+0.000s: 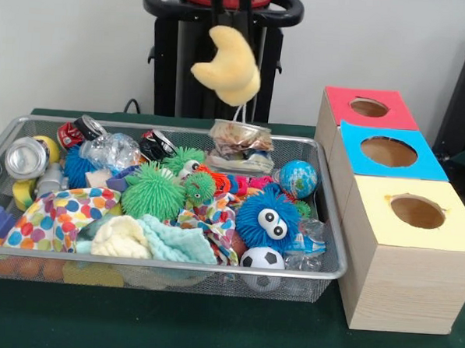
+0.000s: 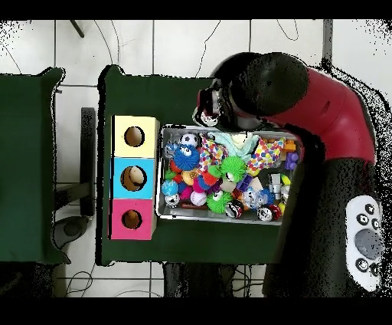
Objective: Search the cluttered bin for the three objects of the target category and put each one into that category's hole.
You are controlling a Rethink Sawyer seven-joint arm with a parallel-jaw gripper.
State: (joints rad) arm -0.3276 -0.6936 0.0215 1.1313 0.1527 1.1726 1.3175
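Three holed boxes (image 1: 404,245), one bin (image 1: 212,268)

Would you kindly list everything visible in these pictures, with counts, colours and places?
Wire bin: one, silver, on the green table.
Hole boxes: three, tops red, blue, yellow, in a row beside the bin.
Spiky balls: at least three, green, bin centre.
Fuzzy ball with eyes: one, blue, near the boxes.
Soccer ball: one, black and white, front edge.
Globe ball: one, blue, back corner.
Polka-dot cloths: two, multicoloured, one at the end away from the boxes, one mid-bin.
Crushed cans: two, red and black, back rim.
Plush piece: one, pale yellow, hanging above the bin.
Arm: one, red and black; its hand holds the plush piece.
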